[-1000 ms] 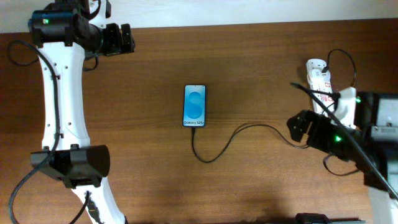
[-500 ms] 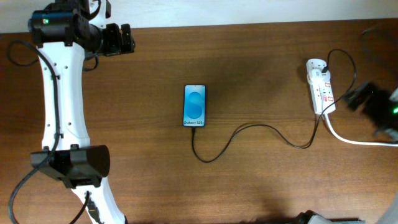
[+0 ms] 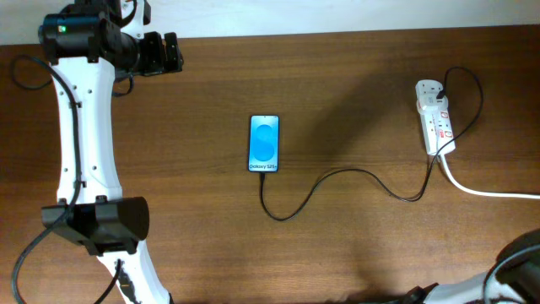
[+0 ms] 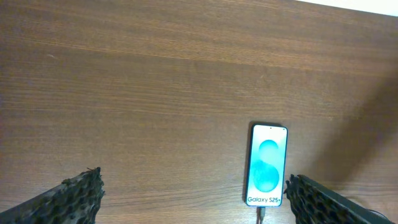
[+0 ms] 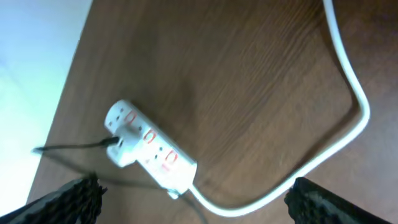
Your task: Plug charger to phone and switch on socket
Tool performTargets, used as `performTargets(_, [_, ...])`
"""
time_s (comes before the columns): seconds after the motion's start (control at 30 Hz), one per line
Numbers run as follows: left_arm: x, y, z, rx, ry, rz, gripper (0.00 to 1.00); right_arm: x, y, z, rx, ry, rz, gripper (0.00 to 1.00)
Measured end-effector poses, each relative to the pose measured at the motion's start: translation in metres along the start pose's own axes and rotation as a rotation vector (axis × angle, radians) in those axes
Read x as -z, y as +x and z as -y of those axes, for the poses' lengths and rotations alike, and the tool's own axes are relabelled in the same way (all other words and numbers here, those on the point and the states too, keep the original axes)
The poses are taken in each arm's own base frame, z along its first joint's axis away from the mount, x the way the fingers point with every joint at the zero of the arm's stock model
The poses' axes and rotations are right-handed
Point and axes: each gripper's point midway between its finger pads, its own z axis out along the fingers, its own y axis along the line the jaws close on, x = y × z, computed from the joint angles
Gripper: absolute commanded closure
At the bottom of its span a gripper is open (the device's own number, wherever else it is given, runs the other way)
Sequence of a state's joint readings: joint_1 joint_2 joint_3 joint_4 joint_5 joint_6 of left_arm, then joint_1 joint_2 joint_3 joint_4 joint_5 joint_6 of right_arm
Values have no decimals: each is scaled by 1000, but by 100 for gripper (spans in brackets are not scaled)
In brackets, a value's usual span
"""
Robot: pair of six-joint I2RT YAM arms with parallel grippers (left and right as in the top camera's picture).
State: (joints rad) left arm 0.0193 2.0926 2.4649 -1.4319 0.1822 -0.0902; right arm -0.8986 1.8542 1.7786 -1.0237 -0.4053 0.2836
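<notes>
The phone [image 3: 264, 143] lies flat at the table's middle with its blue screen lit; it also shows in the left wrist view [image 4: 268, 165]. The charger cable [image 3: 337, 172] runs from the phone's bottom edge, where its plug [image 4: 262, 214] meets the phone, across to the socket [image 3: 435, 118] at the far right. The socket also shows in the right wrist view [image 5: 149, 152]. My left gripper [image 4: 193, 205] is open and empty, high at the back left, far from the phone. My right gripper [image 5: 193, 208] is open and empty, above and apart from the socket.
The socket's thick white lead [image 3: 489, 192] runs off the right edge and curves through the right wrist view [image 5: 348, 118]. The left arm [image 3: 84, 152] spans the left side. Part of the right arm [image 3: 519, 262] shows at the bottom right corner.
My right arm has pulled away from the socket, to the right and then down to the bottom right corner, leaving the socket uncovered. The left arm, phone and cable have not moved.
</notes>
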Motion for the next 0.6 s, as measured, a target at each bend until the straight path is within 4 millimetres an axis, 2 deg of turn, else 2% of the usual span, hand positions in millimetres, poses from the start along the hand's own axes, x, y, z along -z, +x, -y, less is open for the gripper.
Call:
performTargets(0.07, [0, 0, 0, 0, 0, 0, 0, -26, -4, -2, 11, -17, -12, 1])
performTargets(0.17, [0, 0, 0, 0, 0, 0, 1, -60, -1, -17, 56, -45, -37, 1])
performTargets(0.27, [0, 0, 0, 0, 0, 0, 1, -102, 15, -44, 124, -75, -88, 2])
performTargets(0.4, [0, 0, 0, 0, 0, 0, 1, -143, 41, -61, 176, -79, -157, 2])
performTargets(0.5, [0, 0, 0, 0, 0, 0, 1, -166, 59, -58, 192, -30, -204, 2])
performTargets(0.6, [0, 0, 0, 0, 0, 0, 1, -179, 70, -50, 199, 22, -233, 2])
